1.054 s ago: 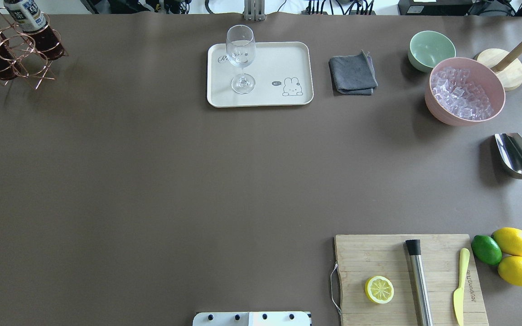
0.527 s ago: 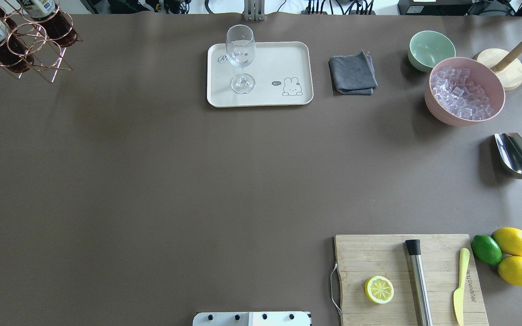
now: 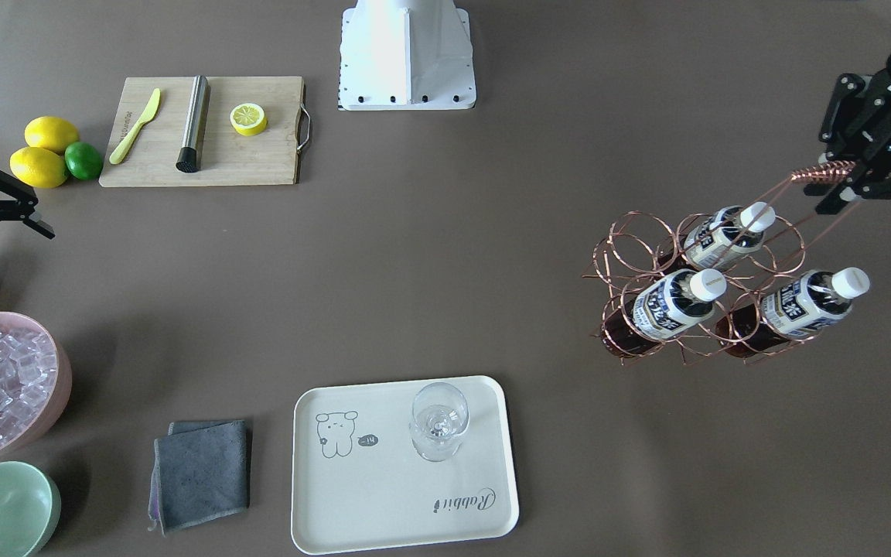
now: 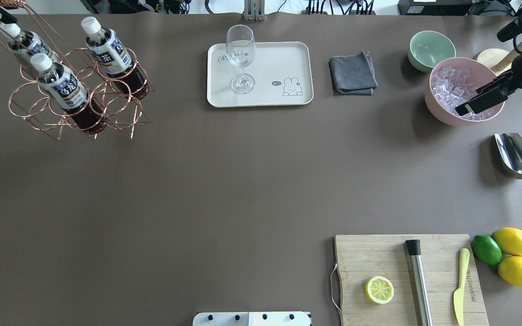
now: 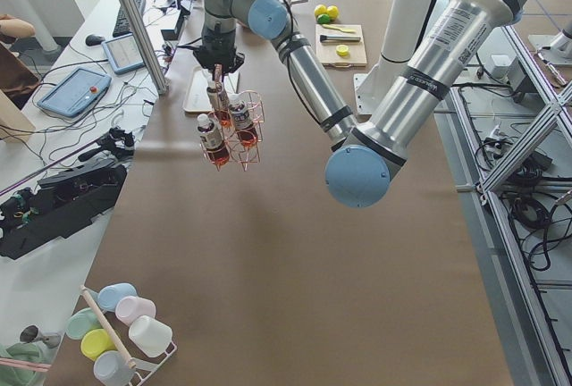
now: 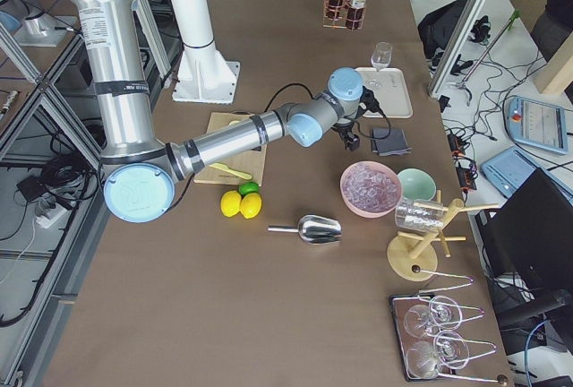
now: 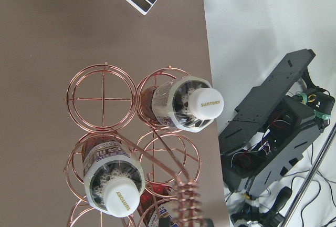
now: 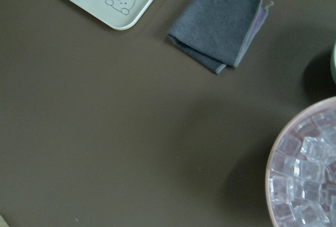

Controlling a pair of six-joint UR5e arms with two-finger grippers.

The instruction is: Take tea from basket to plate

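My left gripper [image 3: 840,182] is shut on the coiled handle [image 3: 823,172] of the copper wire basket [image 4: 32,108]. The basket hangs tilted above the table's far left, to the left of the plate. Three tea bottles [image 4: 61,86] [image 4: 107,50] [image 4: 25,43] with white caps stand in its cells; two also show in the left wrist view [image 7: 184,103]. The cream plate [image 4: 279,59] lies at the far middle with a wine glass [image 4: 241,59] on it. My right gripper [image 3: 16,259] is open and empty, hovering by the pink bowl.
A pink bowl of ice [image 4: 442,115], a mint bowl [image 4: 431,47] and a grey cloth [image 4: 352,74] sit right of the plate. A metal scoop [image 4: 517,156] lies at the right edge. A cutting board [image 4: 379,258] with a lemon half, muddler and knife is near right, beside lemons and a lime.
The basket with its bottles has swung right, from the far left corner further into view. My right arm has come into view over the pink bowl.
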